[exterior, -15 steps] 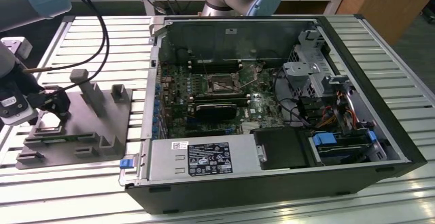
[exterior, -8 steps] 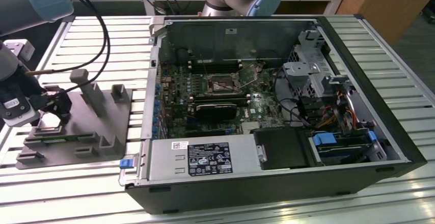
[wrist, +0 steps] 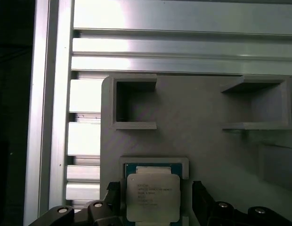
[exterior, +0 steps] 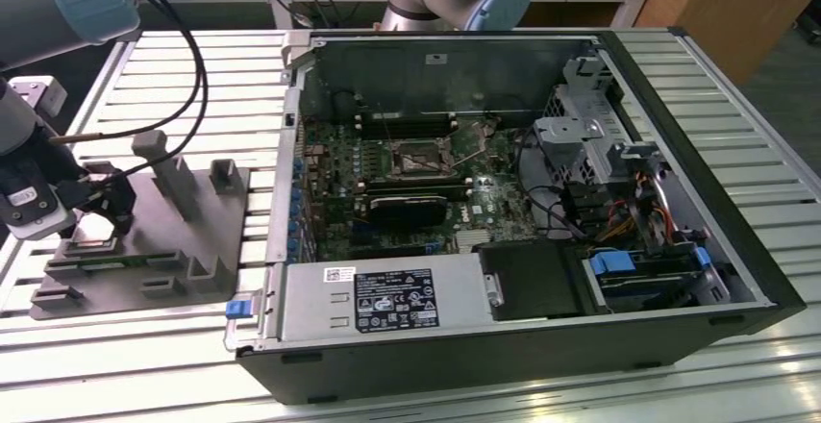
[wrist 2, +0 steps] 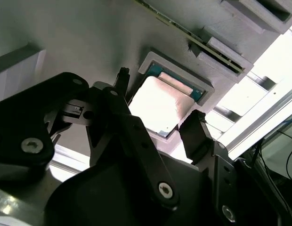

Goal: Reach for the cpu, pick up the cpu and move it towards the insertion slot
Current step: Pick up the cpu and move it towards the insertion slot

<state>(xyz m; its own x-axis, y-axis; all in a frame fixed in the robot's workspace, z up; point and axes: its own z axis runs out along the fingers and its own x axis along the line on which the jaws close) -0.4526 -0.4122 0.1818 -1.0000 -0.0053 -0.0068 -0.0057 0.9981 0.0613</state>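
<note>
In the exterior view the gripper (exterior: 107, 219) is hanging low over the grey fixture tray (exterior: 122, 284), and its dark body is blocking part of the tray pocket beneath it. In the first wrist view the picture's edge is cutting off the cpu (wrist: 153, 197) along one side, and the print on its lid is too small to make out. In the second wrist view the gripper's black linkage is covering one corner of the cpu (wrist 2: 160, 106).

The exterior view is showing the insertion slot (exterior: 418, 159) on the motherboard inside the open computer case (exterior: 513, 346), well apart from the tray. Both wrist views are showing the chip lying flat in a shallow square recess of the tray (wrist: 207, 141).

The fingers (wrist: 114, 193) are standing spread, one on each side of the chip. In the first wrist view a gap is showing on both sides, so they are gripping nothing.
</note>
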